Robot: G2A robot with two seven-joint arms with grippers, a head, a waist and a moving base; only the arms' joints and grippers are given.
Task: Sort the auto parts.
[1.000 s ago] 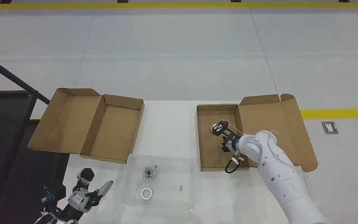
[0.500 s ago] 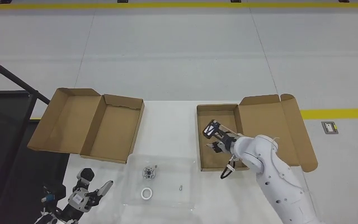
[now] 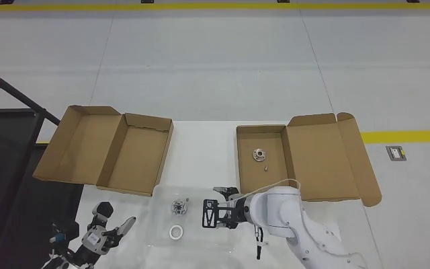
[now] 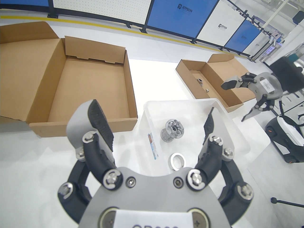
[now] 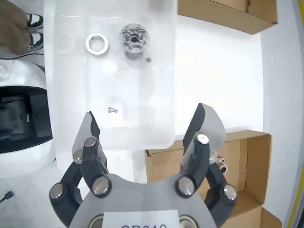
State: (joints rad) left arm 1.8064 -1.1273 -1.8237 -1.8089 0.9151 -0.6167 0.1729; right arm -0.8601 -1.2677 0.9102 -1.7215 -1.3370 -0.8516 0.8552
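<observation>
Top view is showing a white table (image 3: 201, 151) carrying two open cardboard boxes. The left box (image 3: 138, 158) is lying bare inside, while the right box (image 3: 250, 188) is already holding a small flanged piece (image 3: 258, 154) with a tiny screw (image 3: 266, 167) just beside it. Between the boxes, nearer the robot, a clear tray (image 3: 228, 196) is keeping the parts not yet sorted. The right gripper (image 3: 205, 214) is hovering over this tray with its fingers spread wide and nothing between them. The left gripper (image 3: 115, 216) is sitting off the tray's other side, also spread and empty. Inside the tray a ribbed grey metal hub (image 3: 179, 206) is standing on end with its bored face up, and a plain bright ring (image 3: 176, 233) is lying flat near it, not touching. A short bolt (image 3: 218, 225) is lying on its side well apart from both. The bolt is looking like the likeliest next pick, since it is sitting nearest the right gripper. Doing that well is probably meaning centring the bolt between the pads, coming straight down, closing across its shank and staying clear of the tray wall.
</observation>
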